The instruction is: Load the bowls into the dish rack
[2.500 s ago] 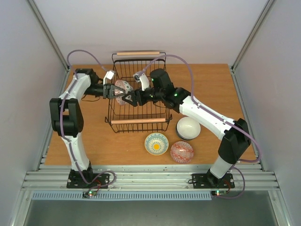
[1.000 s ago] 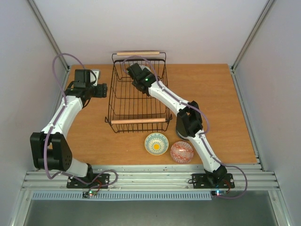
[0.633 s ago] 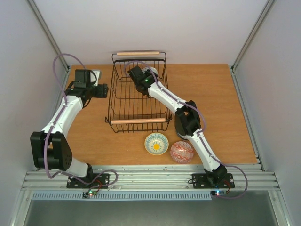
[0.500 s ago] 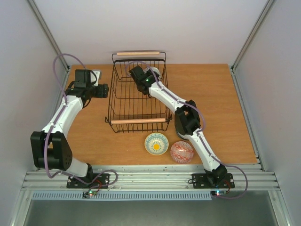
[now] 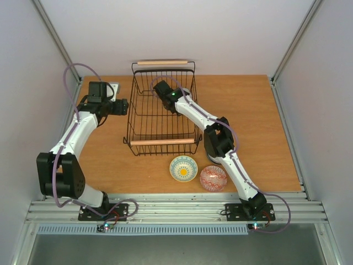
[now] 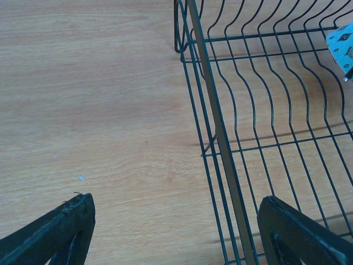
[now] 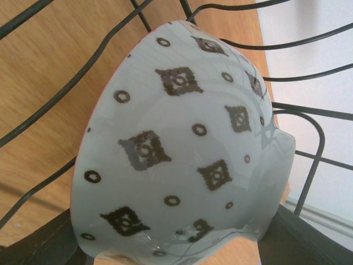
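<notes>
The black wire dish rack (image 5: 161,142) stands at mid-table. My right gripper (image 5: 163,90) reaches into its far end and is shut on a pale bowl (image 7: 182,143) with dark diamond marks; that bowl leans against the rack's wires (image 7: 49,107), with both fingers at its sides. A corner of the bowl (image 6: 339,41) shows in the left wrist view. My left gripper (image 5: 122,105) is open and empty, just outside the rack's left rim (image 6: 215,110). A yellow-and-teal bowl (image 5: 183,168) and a red bowl (image 5: 213,178) sit on the table in front of the rack.
The right arm's elbow (image 5: 218,141) hangs low over the table, just right of the rack's near handle. Grey walls close in the wooden table (image 5: 253,110) on three sides.
Since 2.5 s ago the left gripper has let go of the bowl and drawn back to the rack's left side. In the last second the right gripper crept slightly right and nearer.
</notes>
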You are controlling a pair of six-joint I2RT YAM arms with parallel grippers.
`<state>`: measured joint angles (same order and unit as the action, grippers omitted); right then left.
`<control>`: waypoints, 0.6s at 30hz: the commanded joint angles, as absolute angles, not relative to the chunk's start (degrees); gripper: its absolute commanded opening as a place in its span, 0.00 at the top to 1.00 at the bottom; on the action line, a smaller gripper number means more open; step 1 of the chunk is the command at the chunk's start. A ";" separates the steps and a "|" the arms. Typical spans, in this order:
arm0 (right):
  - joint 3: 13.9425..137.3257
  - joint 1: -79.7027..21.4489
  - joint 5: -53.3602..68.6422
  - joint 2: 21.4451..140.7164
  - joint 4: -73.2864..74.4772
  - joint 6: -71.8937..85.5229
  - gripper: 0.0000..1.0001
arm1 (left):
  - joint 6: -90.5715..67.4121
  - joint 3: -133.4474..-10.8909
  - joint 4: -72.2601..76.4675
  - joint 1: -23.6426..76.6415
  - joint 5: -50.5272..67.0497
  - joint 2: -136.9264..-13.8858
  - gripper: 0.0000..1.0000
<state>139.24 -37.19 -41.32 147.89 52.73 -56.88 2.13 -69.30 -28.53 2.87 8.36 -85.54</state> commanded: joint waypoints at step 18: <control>140.96 -36.81 -27.05 141.15 55.72 -47.64 0.01 | 3.51 -69.79 -27.74 2.93 9.40 -86.35 0.18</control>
<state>140.51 -37.06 -32.71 147.20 55.96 -50.35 2.74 -69.30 -28.62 2.87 8.62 -85.58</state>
